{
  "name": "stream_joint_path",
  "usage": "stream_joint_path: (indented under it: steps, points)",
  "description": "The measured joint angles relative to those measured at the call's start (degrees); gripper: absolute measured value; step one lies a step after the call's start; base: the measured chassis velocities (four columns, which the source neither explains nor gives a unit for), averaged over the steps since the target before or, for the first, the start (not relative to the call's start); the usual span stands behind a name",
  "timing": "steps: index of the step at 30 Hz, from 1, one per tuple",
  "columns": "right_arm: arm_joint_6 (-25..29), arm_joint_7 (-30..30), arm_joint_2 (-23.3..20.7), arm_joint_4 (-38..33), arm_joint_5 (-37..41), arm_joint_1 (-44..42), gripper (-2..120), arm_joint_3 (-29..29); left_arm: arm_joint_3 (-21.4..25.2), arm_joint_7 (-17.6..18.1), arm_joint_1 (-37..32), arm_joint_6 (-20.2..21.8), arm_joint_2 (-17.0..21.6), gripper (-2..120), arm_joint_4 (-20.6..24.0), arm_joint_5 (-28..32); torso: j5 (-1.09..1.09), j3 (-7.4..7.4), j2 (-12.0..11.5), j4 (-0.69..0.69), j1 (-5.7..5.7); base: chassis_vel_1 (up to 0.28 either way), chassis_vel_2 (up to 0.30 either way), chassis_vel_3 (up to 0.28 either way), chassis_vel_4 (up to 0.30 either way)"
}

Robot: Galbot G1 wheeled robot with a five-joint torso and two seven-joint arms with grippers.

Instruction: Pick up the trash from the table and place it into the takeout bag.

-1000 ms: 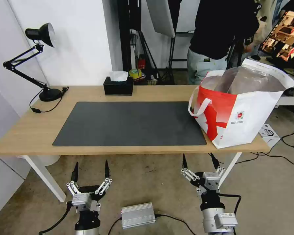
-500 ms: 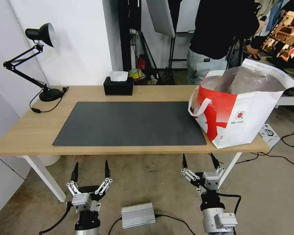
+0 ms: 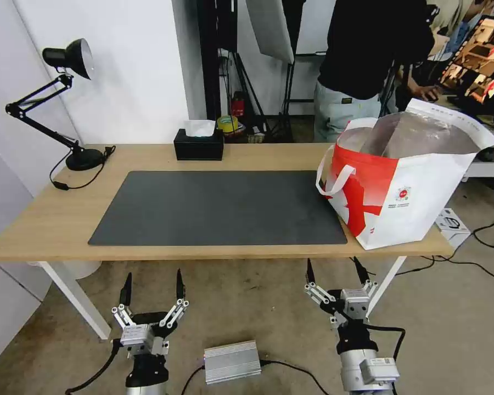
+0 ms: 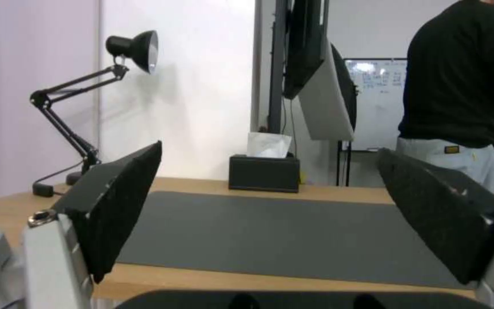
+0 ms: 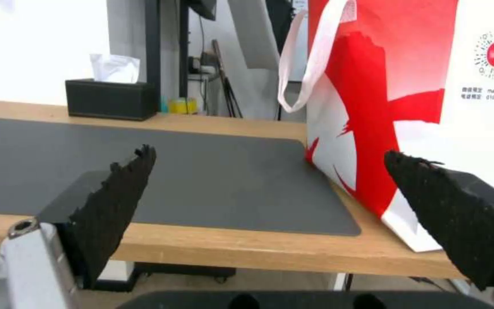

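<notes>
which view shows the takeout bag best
The head view: the whole takeout bag shows, standing open at the table's right end, foil lining visible. The right wrist view shows its red and white side, a strap and the logo up close. The left wrist view looks at the tissue box and lamp.

Takeout bag (image 5: 476, 86): round logo, small print beneath unreadable.

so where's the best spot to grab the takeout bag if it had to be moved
Probably the white strap handle looping off the takeout bag on its red end, facing the mat. It stands proud of the soft wall, so the right gripper could come from the mat side.
</notes>
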State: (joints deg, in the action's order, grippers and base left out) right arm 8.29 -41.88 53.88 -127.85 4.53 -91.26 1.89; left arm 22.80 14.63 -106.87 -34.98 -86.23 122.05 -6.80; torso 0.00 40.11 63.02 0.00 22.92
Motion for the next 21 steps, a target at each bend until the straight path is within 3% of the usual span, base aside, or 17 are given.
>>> stream_joint_path:
  steps: [21]
  points:
    - [0.0, 0.0, 0.0, 0.0, 0.0, 0.0, 100, 0.0, 0.0, 0.0, 0.0, 0.0, 0.0, 100, 0.0, 0.0, 0.0, 0.0, 0.0, 0.0, 0.0, 0.0, 0.0, 0.0, 0.0]
